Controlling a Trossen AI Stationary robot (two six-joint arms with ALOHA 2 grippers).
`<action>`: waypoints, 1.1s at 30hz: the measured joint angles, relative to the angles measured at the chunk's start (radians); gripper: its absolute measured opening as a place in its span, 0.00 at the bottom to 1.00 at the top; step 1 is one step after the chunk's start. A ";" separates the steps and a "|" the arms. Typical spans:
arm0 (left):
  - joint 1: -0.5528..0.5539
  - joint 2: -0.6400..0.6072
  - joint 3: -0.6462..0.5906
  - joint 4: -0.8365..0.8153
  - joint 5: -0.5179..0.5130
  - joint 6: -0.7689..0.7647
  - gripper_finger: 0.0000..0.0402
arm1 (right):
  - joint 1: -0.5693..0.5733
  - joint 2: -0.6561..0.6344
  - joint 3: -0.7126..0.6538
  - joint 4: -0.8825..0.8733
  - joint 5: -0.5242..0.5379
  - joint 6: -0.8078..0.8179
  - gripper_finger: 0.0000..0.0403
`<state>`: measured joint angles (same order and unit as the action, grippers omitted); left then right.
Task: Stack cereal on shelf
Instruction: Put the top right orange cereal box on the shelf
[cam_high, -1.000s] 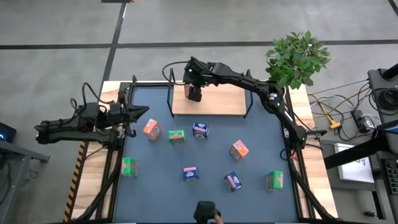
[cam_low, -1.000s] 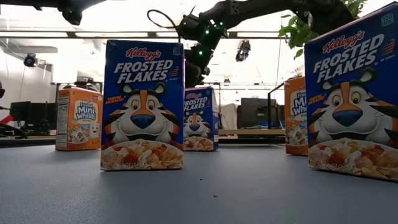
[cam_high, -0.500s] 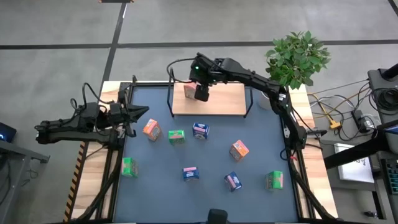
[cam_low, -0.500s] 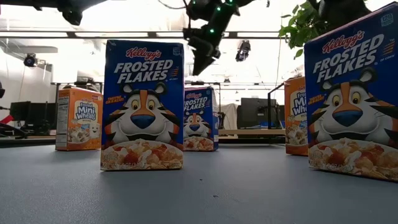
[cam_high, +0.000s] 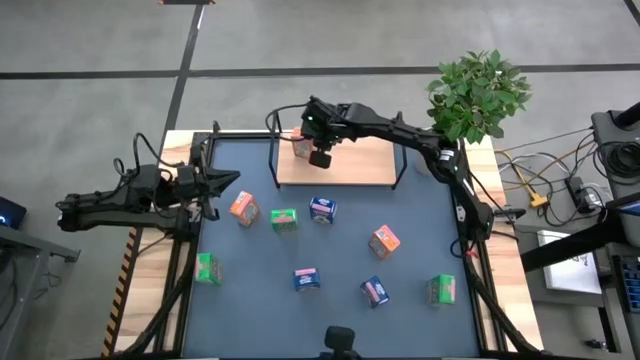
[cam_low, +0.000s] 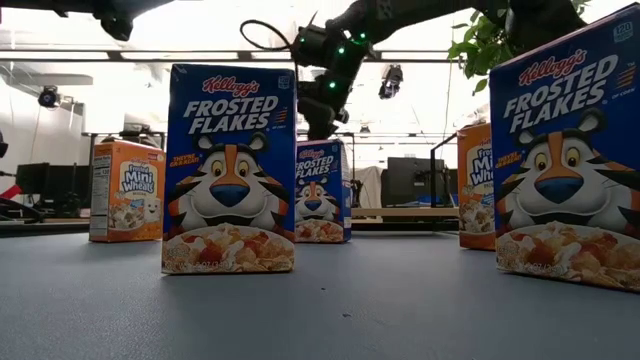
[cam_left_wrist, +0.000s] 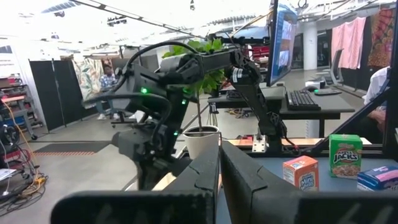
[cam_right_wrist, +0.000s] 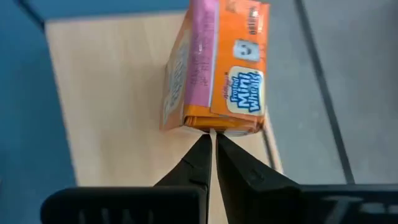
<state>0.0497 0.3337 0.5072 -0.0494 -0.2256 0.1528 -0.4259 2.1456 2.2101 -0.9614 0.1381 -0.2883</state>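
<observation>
1 orange box on shelf; 8 boxes apparently off.

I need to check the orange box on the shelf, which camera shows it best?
The right wrist view: the orange box is in its upper middle, standing on the shelf just beyond the shut right hand. The high view shows a sliver beside that hand. In the low and left wrist views I cannot pick it out.

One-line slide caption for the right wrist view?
Right gripper shut and empty, fingertips just short of an orange Mini-Wheats box standing on the light-wood shelf.
</observation>
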 joint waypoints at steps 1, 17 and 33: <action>0.000 0.000 0.000 0.000 0.000 0.000 0.00 | 0.000 0.000 -0.003 0.018 0.005 0.000 0.03; 0.000 0.000 0.000 -0.004 0.000 0.007 0.00 | 0.031 -0.025 -0.007 0.003 -0.064 -0.001 0.03; 0.000 0.000 0.000 -0.005 0.000 0.007 0.00 | 0.105 0.014 -0.166 0.331 0.214 -0.109 0.03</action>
<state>0.0496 0.3340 0.5072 -0.0544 -0.2260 0.1600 -0.3212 2.1601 2.0441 -0.6306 0.3526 -0.3975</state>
